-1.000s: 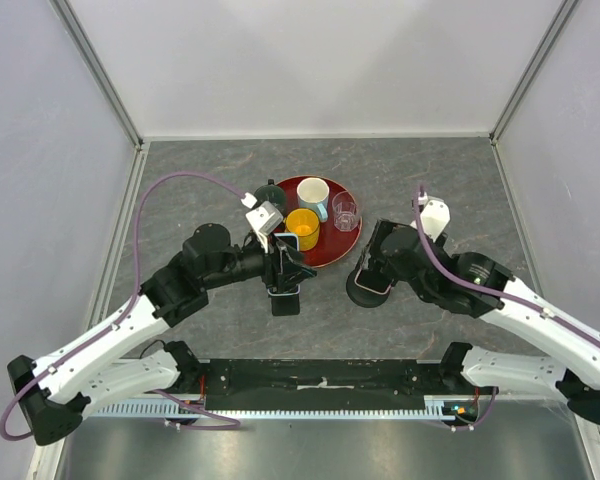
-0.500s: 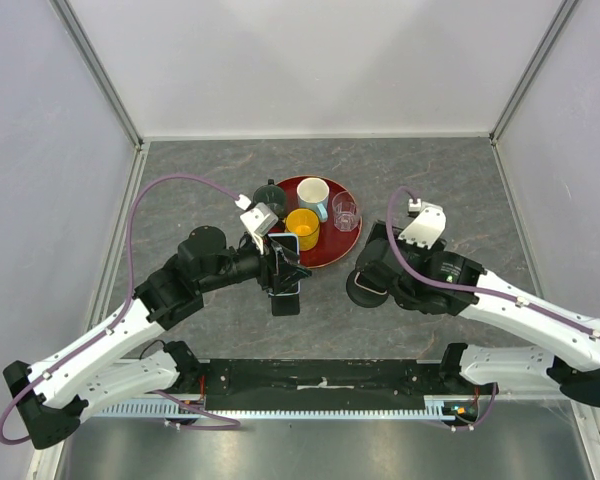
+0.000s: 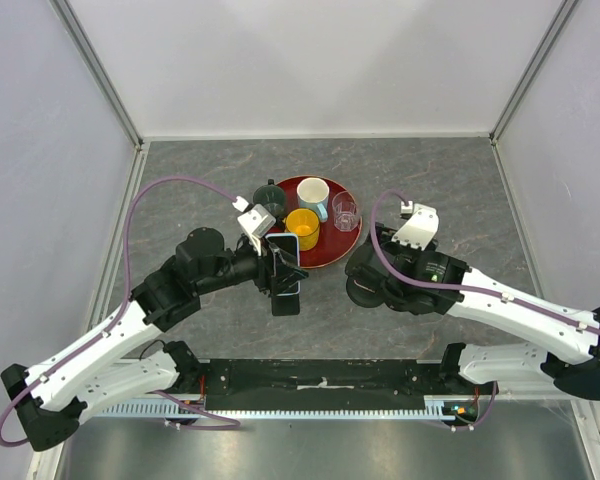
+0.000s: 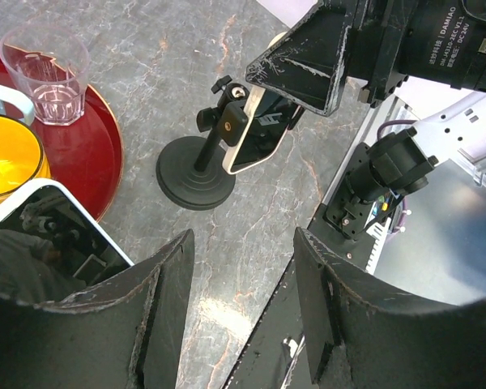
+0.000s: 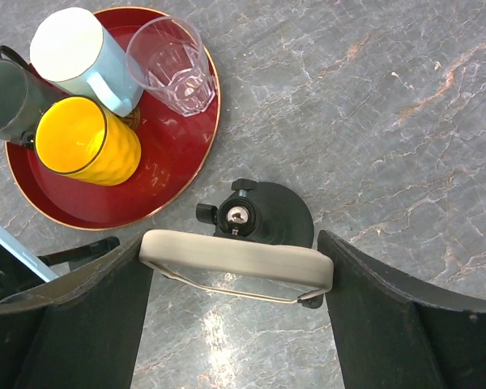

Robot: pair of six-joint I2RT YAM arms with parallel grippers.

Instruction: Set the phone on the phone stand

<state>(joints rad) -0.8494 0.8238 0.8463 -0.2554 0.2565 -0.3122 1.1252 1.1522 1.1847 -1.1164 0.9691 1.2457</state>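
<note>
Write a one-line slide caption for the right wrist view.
Right gripper fingers hold a beige-edged phone above the stand's round black base, beside a red tray of cups on grey marble.

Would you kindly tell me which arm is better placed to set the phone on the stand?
The right. Its end effector grips the phone, and the stand sits just ahead of it. The left end effector carries no phone.

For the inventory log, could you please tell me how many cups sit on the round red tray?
4: yellow ribbed cup, light-blue mug, clear faceted glass, dark grey cup at the tray's edge. None appear hidden.
</note>
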